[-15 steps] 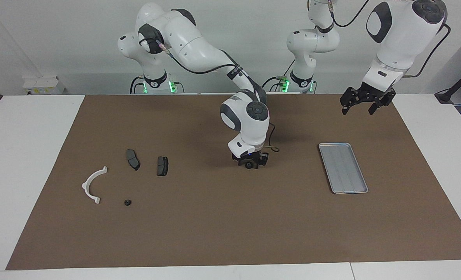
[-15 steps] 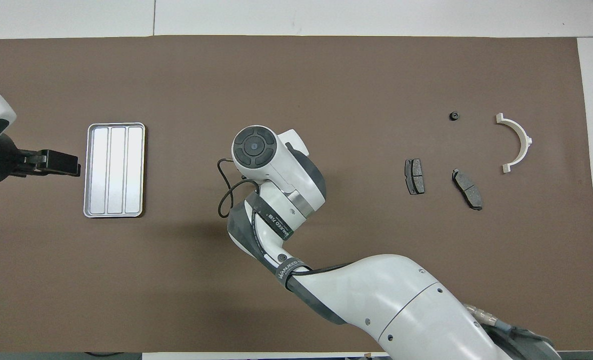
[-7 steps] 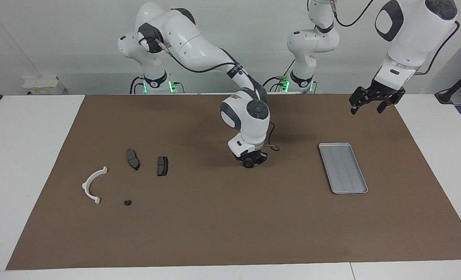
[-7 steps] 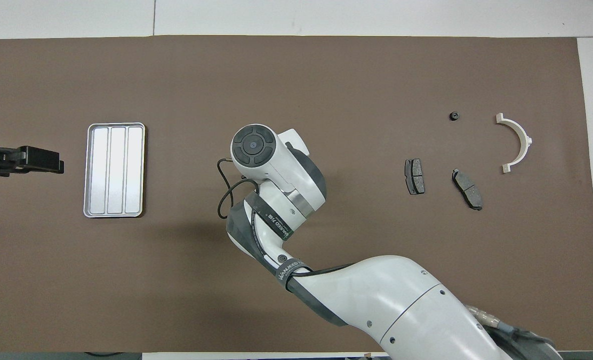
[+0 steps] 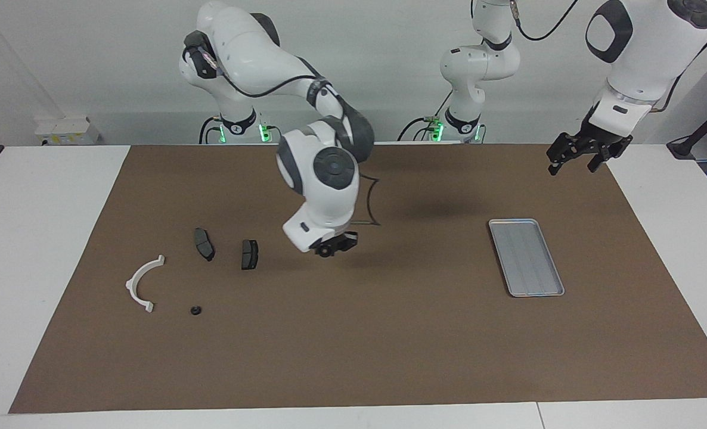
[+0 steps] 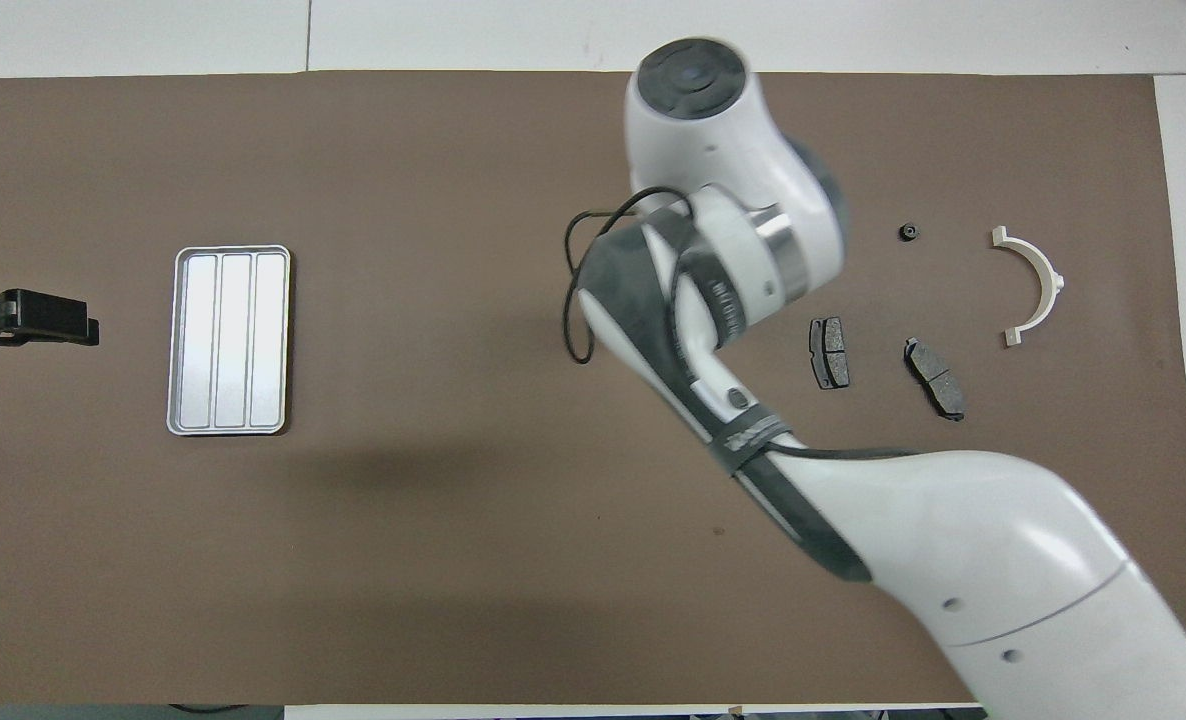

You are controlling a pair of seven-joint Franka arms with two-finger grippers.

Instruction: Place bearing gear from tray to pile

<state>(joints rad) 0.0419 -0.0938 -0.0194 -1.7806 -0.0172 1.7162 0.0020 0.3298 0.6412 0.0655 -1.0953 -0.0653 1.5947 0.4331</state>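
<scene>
My right gripper [image 5: 331,246] hangs above the mat, shut on a small black round bearing gear [image 5: 326,252]. It is over the stretch between the tray and the pile, close to the nearest brake pad. In the overhead view its own wrist hides it. The silver tray [image 5: 526,257] [image 6: 228,340] lies bare toward the left arm's end. The pile holds a white curved bracket [image 5: 142,283] [image 6: 1035,285], two dark brake pads [image 5: 204,243] [image 5: 249,254] and another small black gear [image 5: 196,310] [image 6: 909,232]. My left gripper [image 5: 579,157] [image 6: 43,318] waits open, raised over the mat's edge beside the tray.
The brown mat [image 5: 353,345] covers most of the white table. A black cable [image 5: 370,205] loops from the right wrist. The right arm's forearm [image 6: 853,500] spans the mat on the robots' side of the pile.
The right gripper closed on the gear at mid mat, rose and swung toward the pile. The left gripper drew back toward its own end of the table.
</scene>
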